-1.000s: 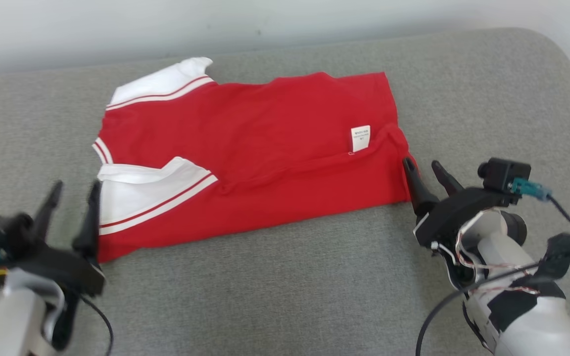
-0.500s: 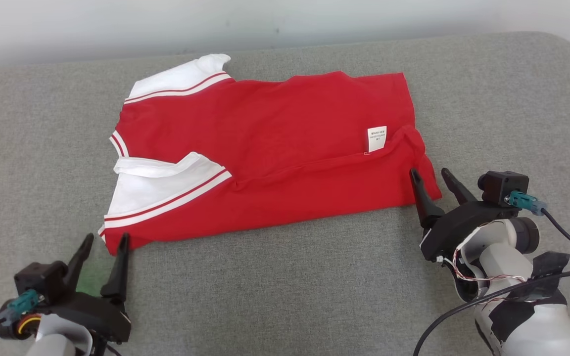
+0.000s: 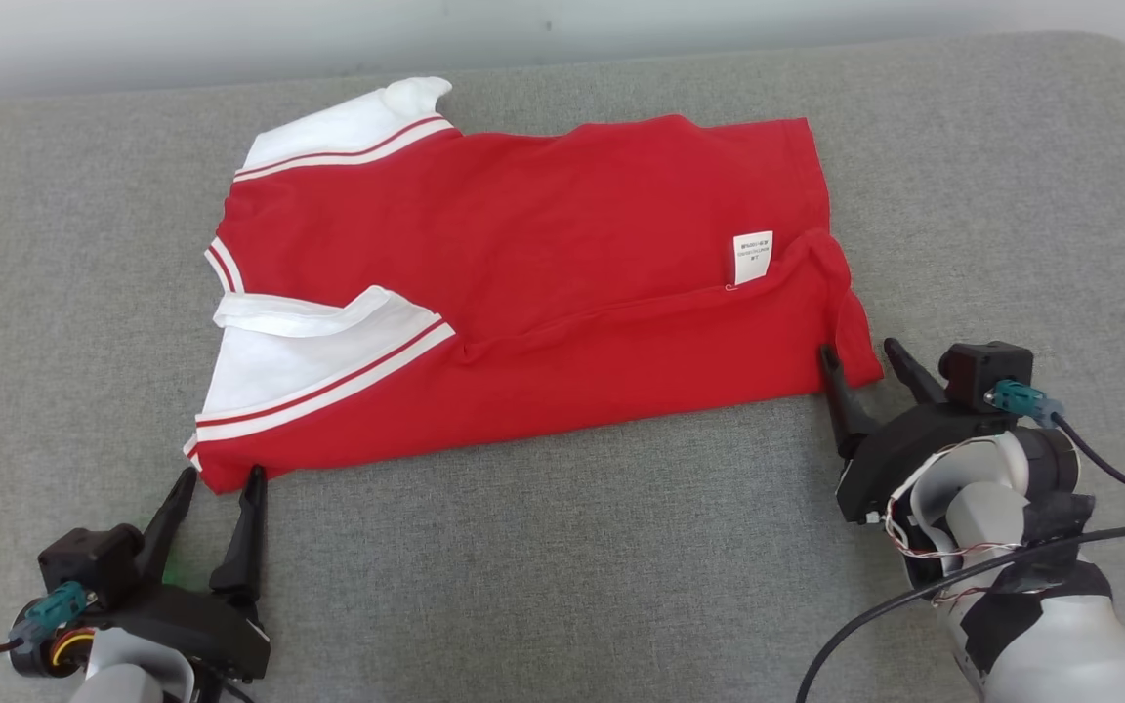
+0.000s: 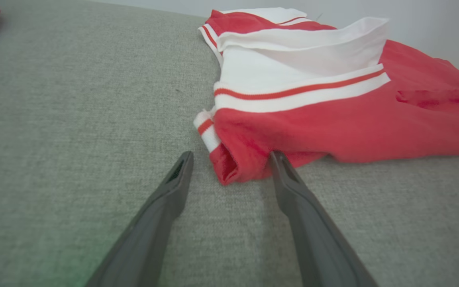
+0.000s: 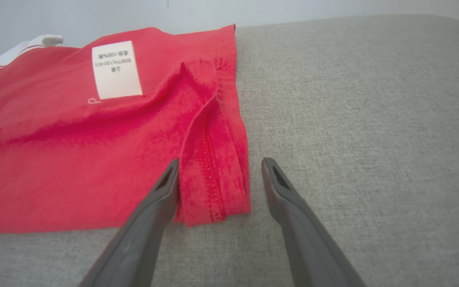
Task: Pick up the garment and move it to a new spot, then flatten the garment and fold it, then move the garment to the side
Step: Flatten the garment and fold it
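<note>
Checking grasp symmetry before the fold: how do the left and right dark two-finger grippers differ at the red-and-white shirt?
Left gripper sits at the striped-cuff corner of the red-and-white shirt; right gripper at its red hem corner. Left gripper's tips barely reach the fabric; right gripper's fingers straddle the hem corner, deeper in. Shared: both open, low over the grey cushion, holding nothing.

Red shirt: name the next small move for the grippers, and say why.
Probably close both. The open left gripper and open right gripper each have a near corner of the red shirt between their fingertips, so pinching now should secure both corners.
</note>
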Robot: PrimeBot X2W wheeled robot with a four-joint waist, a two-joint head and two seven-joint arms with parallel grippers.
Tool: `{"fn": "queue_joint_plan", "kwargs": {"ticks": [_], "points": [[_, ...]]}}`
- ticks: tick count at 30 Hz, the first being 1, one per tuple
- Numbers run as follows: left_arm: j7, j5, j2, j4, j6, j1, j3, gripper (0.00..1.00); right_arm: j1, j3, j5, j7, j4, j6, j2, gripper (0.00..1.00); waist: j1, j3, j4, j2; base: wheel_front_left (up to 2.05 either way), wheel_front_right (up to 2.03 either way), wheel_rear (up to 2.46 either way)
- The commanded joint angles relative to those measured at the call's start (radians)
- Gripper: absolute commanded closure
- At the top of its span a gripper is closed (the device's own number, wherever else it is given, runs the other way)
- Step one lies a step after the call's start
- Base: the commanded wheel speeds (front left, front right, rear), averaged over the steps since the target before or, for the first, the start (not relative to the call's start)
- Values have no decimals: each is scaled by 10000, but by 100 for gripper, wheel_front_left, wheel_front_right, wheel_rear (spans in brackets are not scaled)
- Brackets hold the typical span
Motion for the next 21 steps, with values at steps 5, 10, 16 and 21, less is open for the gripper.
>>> {"fn": "queue_joint_plan", "kwargs": {"ticks": [5, 10, 16, 21], "points": [[44, 158, -210, 618, -101, -67, 58, 60, -135, -107, -117, 39, 282, 5, 233, 87, 1, 141, 42, 0, 0, 0, 0], [67, 230, -318, 909, -205, -17, 85, 100, -76, -272, -122, -122, 360, 5, 240, 100, 1, -15, 66, 0, 0, 0, 0], [28, 221, -322, 838, -248, 545, 388, 100, 610, -393, 408, -270, 167, -1, 169, 100, 1, -605, 67, 0, 0, 0, 0], [21, 268, -407, 477, -274, 1115, 557, 100, 1284, -287, 1046, -204, -326, -1, 29, 100, 1, -1009, 73, 0, 0, 0, 0]]}}
